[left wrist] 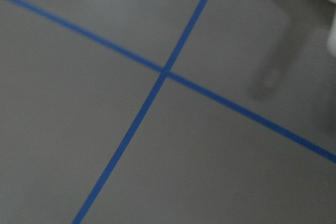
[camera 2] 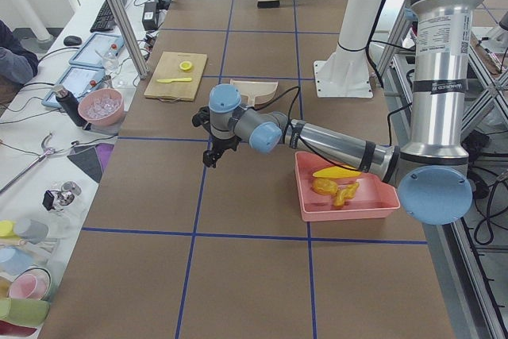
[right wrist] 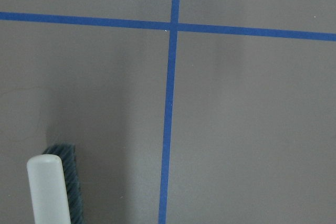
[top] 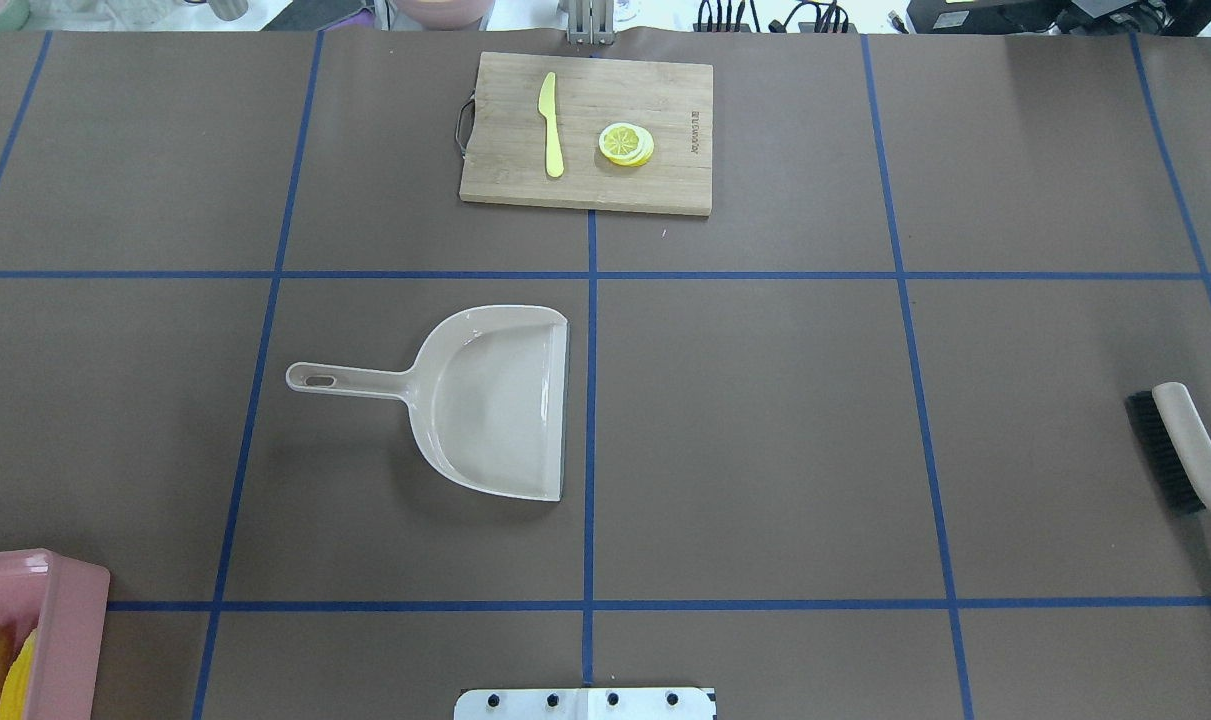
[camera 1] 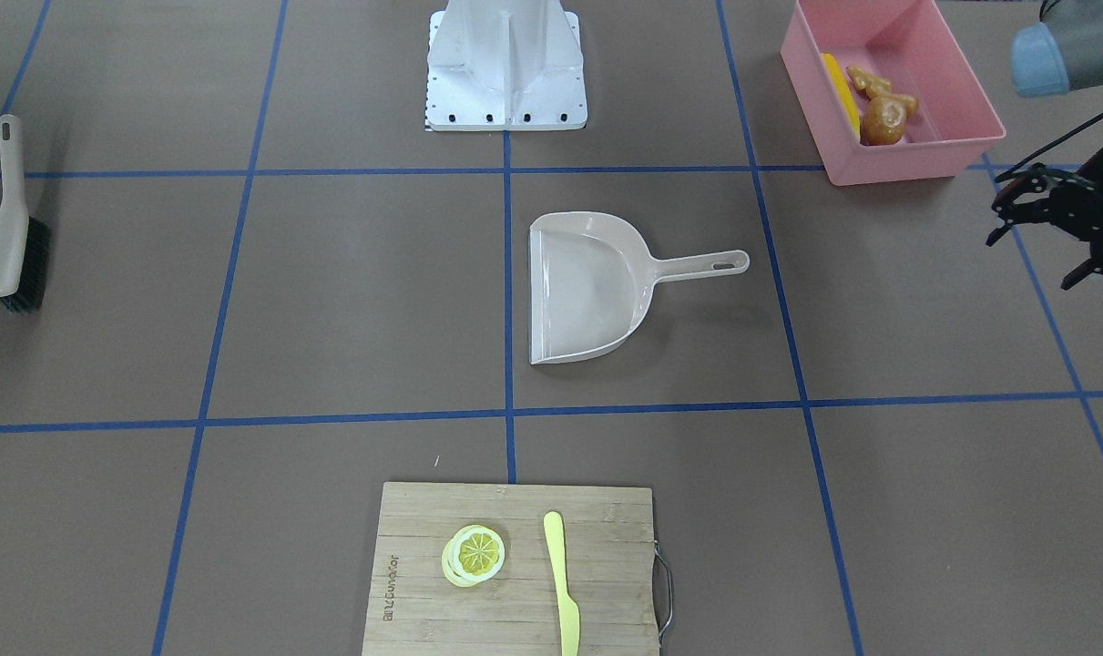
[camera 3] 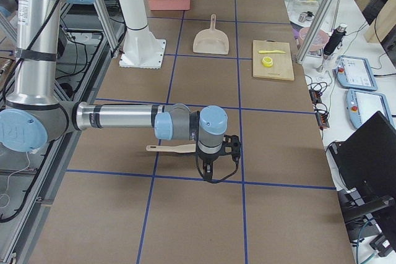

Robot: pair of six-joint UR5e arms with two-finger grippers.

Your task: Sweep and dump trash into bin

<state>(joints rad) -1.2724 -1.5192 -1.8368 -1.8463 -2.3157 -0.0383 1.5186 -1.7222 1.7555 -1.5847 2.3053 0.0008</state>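
1. Scanning the front-facing view from its left edge: brush (camera 1: pixel 9 228) lying flat on the desk (camera 1: pixel 332 301), held by nothing, well apart from everything else.
2. Moving to the middle: dustpan (camera 1: pixel 587 292) flat on the desk and empty, handle pointing toward that view's right. Nearer the camera, cutting board (camera 1: pixel 423 528) carrying lemon slice (camera 1: pixel 474 554) and plastic knife (camera 1: pixel 562 583), neither of them part of the trash.
3. Reaching the upper right: bin (camera 1: pixel 915 159) standing on the desk with corn cob (camera 1: pixel 841 91), ginger root (camera 1: pixel 870 84) and potato (camera 1: pixel 883 123) all inside, bunched at one end. Looks like sweeping and dumping are both done, with no trash seen loose on the desk.
4. Ending at the right edge: left claw (camera 1: pixel 1038 237) hanging above the desk near the bin, fingers apparently spread, released, gripping nothing.
5. Judging what is left: little or nothing, perhaps only parking the arms.
6. Comparing views:
   - Overhead: catches only a corner of the bin and shows neither claw clearly.
   - Left side: shows the whole bin with its three pieces.
   - Right side: alone shows right claw (camera 3: pixel 213 174), hanging just beside the brush. Can tell from there that it is released.
   - Right wrist: adds only the brush's handle end and bristles.
   - Left wrist: blurred, giving tape lines and a pale smudge.
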